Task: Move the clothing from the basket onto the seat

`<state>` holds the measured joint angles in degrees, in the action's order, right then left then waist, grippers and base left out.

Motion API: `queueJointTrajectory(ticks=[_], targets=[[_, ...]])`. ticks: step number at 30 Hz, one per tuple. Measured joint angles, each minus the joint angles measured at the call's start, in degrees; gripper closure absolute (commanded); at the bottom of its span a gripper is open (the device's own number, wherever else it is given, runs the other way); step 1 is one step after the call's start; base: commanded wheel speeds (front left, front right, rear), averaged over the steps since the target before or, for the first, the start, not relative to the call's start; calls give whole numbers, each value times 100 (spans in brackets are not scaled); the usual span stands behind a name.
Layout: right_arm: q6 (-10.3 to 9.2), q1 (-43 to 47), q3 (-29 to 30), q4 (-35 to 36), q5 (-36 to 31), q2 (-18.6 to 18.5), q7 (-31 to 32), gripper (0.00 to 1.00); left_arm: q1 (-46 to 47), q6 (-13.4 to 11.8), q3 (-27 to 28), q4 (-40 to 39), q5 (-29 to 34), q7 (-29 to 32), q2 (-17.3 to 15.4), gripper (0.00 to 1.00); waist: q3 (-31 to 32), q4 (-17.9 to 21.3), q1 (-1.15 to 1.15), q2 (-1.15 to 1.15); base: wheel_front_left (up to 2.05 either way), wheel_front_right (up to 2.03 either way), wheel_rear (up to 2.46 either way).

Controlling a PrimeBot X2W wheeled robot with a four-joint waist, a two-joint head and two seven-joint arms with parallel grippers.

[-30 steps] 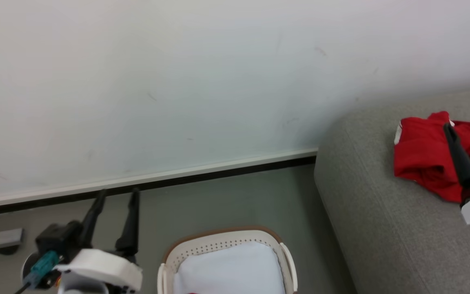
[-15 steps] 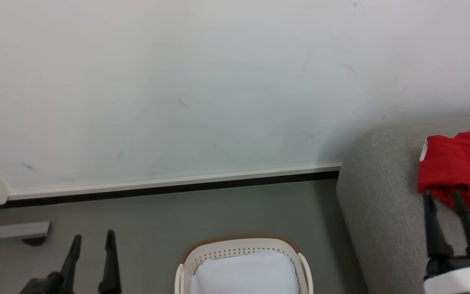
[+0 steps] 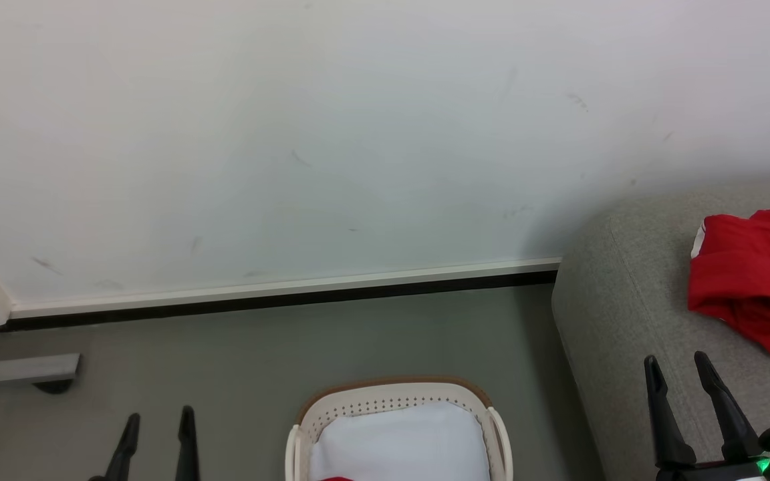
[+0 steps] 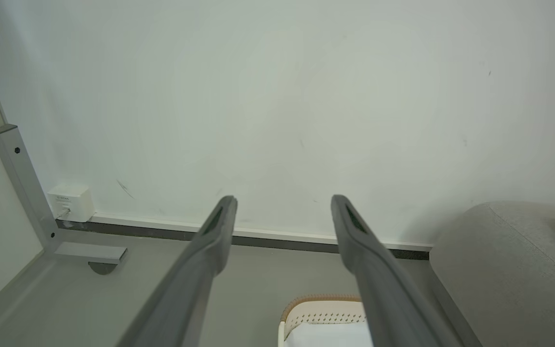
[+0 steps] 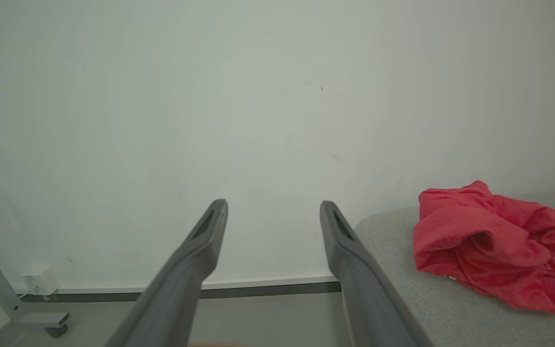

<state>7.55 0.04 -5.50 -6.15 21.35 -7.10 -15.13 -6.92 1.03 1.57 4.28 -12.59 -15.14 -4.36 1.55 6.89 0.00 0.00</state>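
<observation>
Resting at 3 o'clock on the seat point(image 3: 625, 321) is one garment point(image 3: 746, 280); left gripper point(image 3: 160, 414), right gripper point(image 3: 674, 359) empty, jaws apart; best dip into the 6 o'clock basket point(image 3: 385, 394), pinching another garment, not liner point(image 3: 398, 441).

Bright, even indoor light, soft shadows, sharp focus, slight wide-angle bowing in wrist views

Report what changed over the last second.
The right end effector, open, drew back from the clothing and is now clear of it. The left end effector, also open, pulled back too. The clothing stayed heaped on the seat; the basket stayed put.
</observation>
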Motion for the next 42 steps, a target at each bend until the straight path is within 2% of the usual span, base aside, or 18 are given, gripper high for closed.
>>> queueJointTrajectory(ticks=[6, 17, 27, 34, 39, 42], targets=[[0, -87, -1, 9, -10, 21, 0, 0, 80, 183, 168, 44, 175, 0, 96, 0, -39, 28, 0, 0, 0, 0, 0], [0, -113, -23, -51, -9, 24, -1, 0, 136, 316, 259, 108, 252, 0, 147, 0, -88, 30, 0, 0, 0, 0, 0], [0, -166, 198, -29, 8, -60, -1, 0, 485, 425, -107, 307, 235, 0, 154, 0, -273, 117, 0, 0, 0, 0, 0], [0, -636, 270, 38, 7, -213, -1, 0, 1234, 559, -492, 962, 401, -1, 123, 0, -744, 293, 0, 0, 0, 0, 0], [0, -927, 468, 159, 3, -168, -1, 0, 1880, 610, -886, 1836, 402, 90, -101, 0, -1227, 476, 1, 0, 0, 0, 0], [0, -1027, 578, 241, -4, -59, -1, 0, 2278, 626, -1131, 2318, 378, 346, -291, 0, -1528, 618, 1, 0, 0, 0, 0]])
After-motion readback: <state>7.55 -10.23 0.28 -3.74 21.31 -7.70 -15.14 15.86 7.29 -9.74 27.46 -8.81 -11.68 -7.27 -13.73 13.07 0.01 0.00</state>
